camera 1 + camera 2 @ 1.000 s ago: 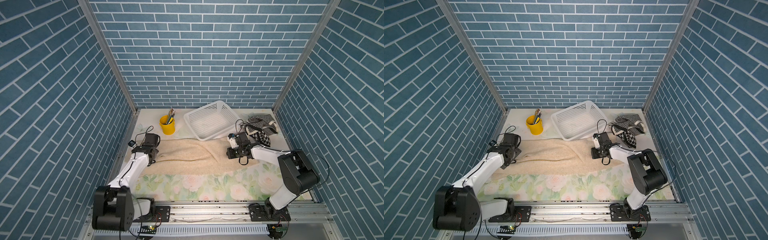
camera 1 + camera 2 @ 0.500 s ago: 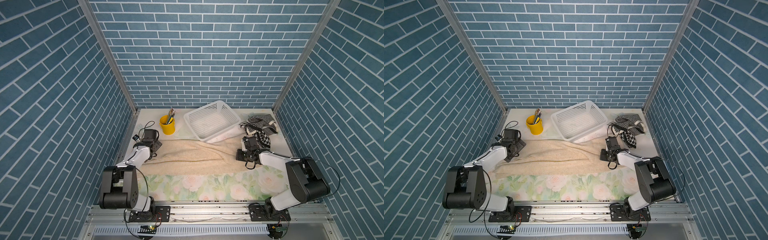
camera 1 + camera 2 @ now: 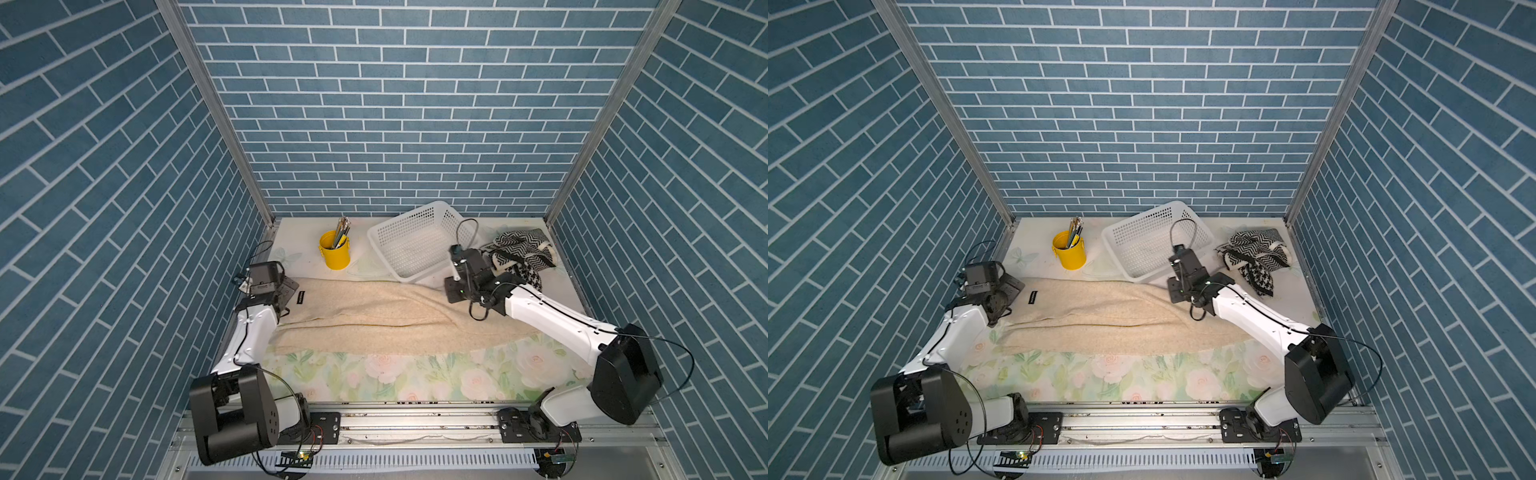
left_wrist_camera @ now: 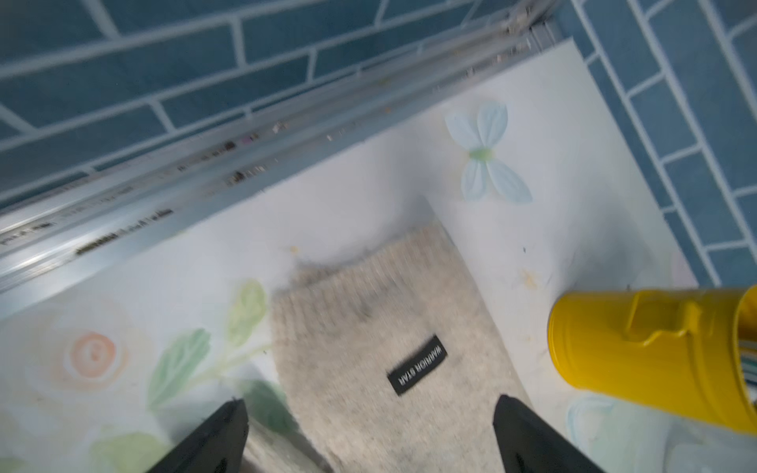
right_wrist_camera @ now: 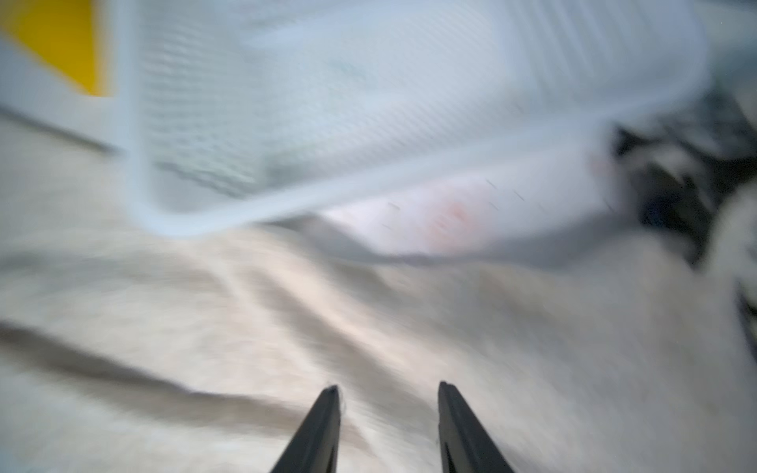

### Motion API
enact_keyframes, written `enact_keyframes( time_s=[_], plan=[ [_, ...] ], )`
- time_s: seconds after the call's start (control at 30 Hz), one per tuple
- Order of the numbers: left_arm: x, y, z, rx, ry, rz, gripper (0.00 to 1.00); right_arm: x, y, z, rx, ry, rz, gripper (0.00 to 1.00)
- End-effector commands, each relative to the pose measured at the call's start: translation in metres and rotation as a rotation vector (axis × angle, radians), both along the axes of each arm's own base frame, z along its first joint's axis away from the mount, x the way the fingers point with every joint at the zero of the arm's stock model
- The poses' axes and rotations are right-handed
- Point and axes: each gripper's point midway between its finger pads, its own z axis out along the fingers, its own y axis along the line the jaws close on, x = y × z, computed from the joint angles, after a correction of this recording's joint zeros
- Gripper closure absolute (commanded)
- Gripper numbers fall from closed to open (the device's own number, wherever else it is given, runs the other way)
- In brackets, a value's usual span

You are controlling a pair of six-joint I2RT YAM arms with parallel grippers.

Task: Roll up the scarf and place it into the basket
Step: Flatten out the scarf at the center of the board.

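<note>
Left end effector (image 4: 369,402) agape over scarf (image 4: 360,311)

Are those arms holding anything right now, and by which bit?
Nothing is held. The fingers of the left gripper stand wide apart over the labelled end of the beige scarf; those of the right gripper are parted above it too.

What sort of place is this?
Probably a robot test booth, not a home: blue brick-print walls box in a floral tablecloth, and a left arm and right arm are mounted on a metal rail at its front.
</note>
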Motion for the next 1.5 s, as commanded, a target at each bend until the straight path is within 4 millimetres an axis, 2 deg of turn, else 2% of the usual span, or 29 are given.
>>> enact_keyframes(
  time_s=[0.0, 0.17, 0.27, 0.37, 0.47, 0.57, 0.7, 0.87, 0.9, 0.93, 1.03, 1.17, 1.3, 1.37, 1.47],
  plan=[
    [-0.011, 0.006, -0.011, -0.074, 0.054, -0.043, 0.00, -0.026, 0.082, -0.016, -0.026, 0.012, 0.310, 0.49],
    [-0.017, 0.023, -0.006, -0.100, 0.106, -0.055, 0.00, -0.040, 0.184, -0.027, 0.003, 0.012, 0.558, 0.41],
    [-0.018, 0.028, -0.007, -0.162, 0.043, -0.056, 0.00, -0.046, 0.225, -0.044, -0.008, 0.007, 0.657, 0.36],
    [-0.016, 0.030, -0.009, -0.188, 0.023, -0.074, 0.00, -0.044, 0.250, -0.070, -0.075, 0.001, 0.708, 0.36],
    [-0.013, 0.025, -0.020, -0.253, 0.026, -0.116, 0.00, -0.040, 0.257, -0.098, -0.150, 0.014, 0.729, 0.35],
    [-0.010, 0.018, -0.029, -0.303, 0.026, -0.143, 0.00, -0.038, 0.252, -0.118, -0.203, 0.035, 0.730, 0.36],
    [-0.011, 0.016, -0.027, -0.298, 0.014, -0.151, 0.00, -0.040, 0.244, -0.130, -0.233, 0.046, 0.723, 0.38],
    [-0.013, 0.013, -0.025, -0.301, 0.011, -0.157, 0.00, -0.030, 0.236, -0.149, -0.294, 0.048, 0.673, 0.73],
    [-0.013, 0.013, -0.024, -0.301, 0.013, -0.161, 0.00, -0.028, 0.235, -0.151, -0.297, 0.053, 0.664, 0.84],
    [-0.015, 0.012, -0.024, -0.299, 0.015, -0.164, 0.00, -0.026, 0.233, -0.152, -0.297, 0.057, 0.651, 0.99],
    [-0.017, 0.011, -0.021, -0.290, 0.018, -0.167, 0.00, -0.020, 0.224, -0.140, -0.306, 0.031, 0.612, 1.00],
    [-0.018, 0.012, -0.016, -0.278, 0.012, -0.164, 0.00, -0.015, 0.206, -0.094, -0.282, -0.056, 0.556, 1.00],
    [-0.018, 0.014, -0.011, -0.267, 0.016, -0.161, 0.00, -0.028, 0.173, -0.051, -0.282, -0.073, 0.513, 1.00],
    [-0.018, 0.015, -0.010, -0.265, 0.013, -0.157, 0.00, -0.031, 0.149, -0.047, -0.319, -0.051, 0.470, 1.00],
    [-0.015, 0.015, -0.007, -0.267, 0.001, -0.152, 0.00, -0.023, 0.104, -0.056, -0.361, 0.007, 0.327, 1.00]
  ],
)
